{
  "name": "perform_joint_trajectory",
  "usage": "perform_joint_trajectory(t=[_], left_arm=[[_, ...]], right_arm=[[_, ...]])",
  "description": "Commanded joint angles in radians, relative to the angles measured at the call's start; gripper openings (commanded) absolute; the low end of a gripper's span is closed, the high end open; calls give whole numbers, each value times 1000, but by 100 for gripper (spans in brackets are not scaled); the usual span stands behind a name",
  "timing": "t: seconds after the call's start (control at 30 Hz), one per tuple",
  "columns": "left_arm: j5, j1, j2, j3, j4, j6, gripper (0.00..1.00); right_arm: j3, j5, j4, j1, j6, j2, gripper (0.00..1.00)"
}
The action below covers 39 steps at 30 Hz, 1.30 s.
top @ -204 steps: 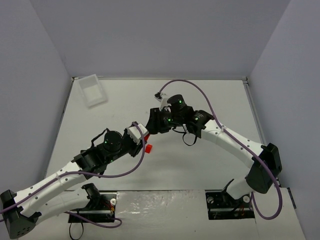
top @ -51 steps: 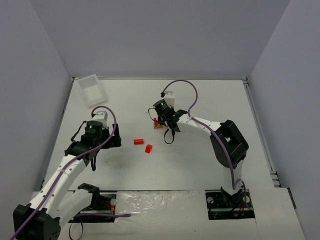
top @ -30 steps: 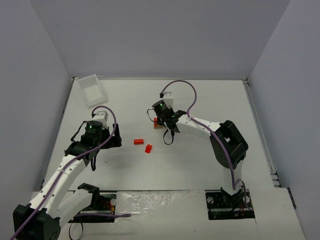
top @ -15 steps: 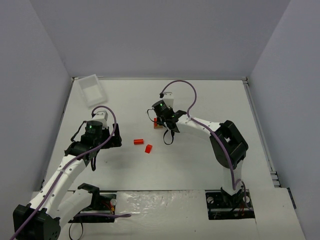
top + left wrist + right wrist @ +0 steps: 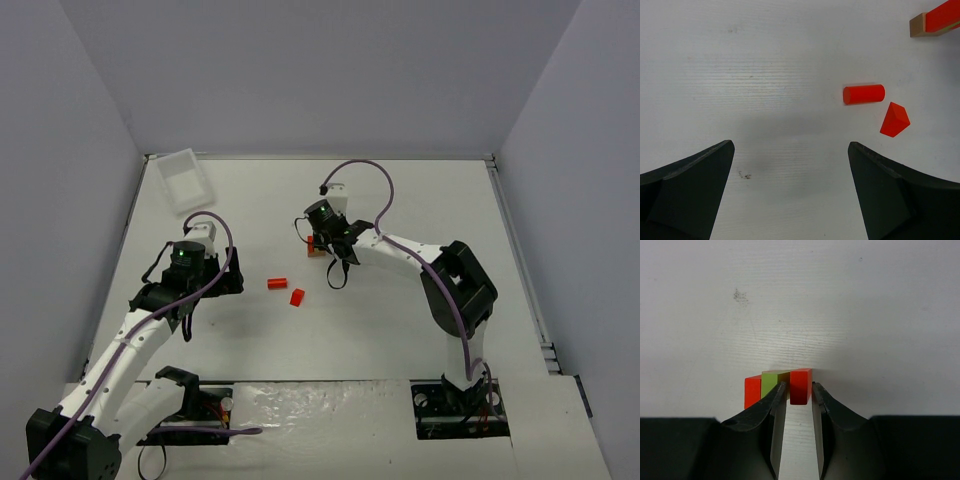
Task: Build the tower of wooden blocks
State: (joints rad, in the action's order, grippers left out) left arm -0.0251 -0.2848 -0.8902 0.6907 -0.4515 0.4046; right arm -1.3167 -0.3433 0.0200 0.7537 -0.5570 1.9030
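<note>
**Q:** Where did the wood block tower (image 5: 316, 246) stand relative to the two arms?

**A:** It stood mid-table (image 5: 430, 210), directly under the right gripper (image 5: 798, 386). It was well apart from the left gripper (image 5: 790, 145). That gripper's wrist view caught only the tan base (image 5: 916, 25) and a red plank (image 5: 942, 15) on it, at the far upper right.

**Q:** What was the state of the right gripper?

**A:** Its fingers were drawn in to a narrow gap, with a red block (image 5: 801, 382) between the tips. The pads had begun to part from the block's sides, so the block was judged to be on its way to release. The block sat just beside the green piece (image 5: 771, 382), apparently touching it.

**Q:** And the left gripper?

**A:** It was spread wide with nothing between its fingers, and it hovered over bare table.

**Q:** Which relation governed the coming move?

**A:** Two loose pieces, the red cylinder (image 5: 863, 94) and the red prism (image 5: 894, 120), lay between the arms. They were near each other but apart, ahead and to the right of the left gripper. The cylinder's long axis ran across the left wrist view, in line with the direction in which the fingers close. A wrist turn was therefore judged necessary for the fingers to close on its round flank. From above, both pieces sat roughly midway between the grippers, slightly nearer the occupied right one.
</note>
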Motion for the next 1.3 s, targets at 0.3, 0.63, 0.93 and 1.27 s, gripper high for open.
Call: perform_joint_trajectory(t=[0.3, 0.63, 0.93, 1.27], left_arm=[[-11, 6, -7, 10, 50, -9, 97], [-36, 6, -3, 10, 62, 7, 96], [-42, -22, -140, 102, 117, 91, 76], [80, -130, -469, 325, 167, 209, 74]], right_arm=[[-22, -36, 43, 10, 2, -114, 24], [2, -27, 43, 2, 25, -176, 25], [79, 162, 37, -123, 67, -274, 24], [101, 309, 22, -200, 142, -202, 25]])
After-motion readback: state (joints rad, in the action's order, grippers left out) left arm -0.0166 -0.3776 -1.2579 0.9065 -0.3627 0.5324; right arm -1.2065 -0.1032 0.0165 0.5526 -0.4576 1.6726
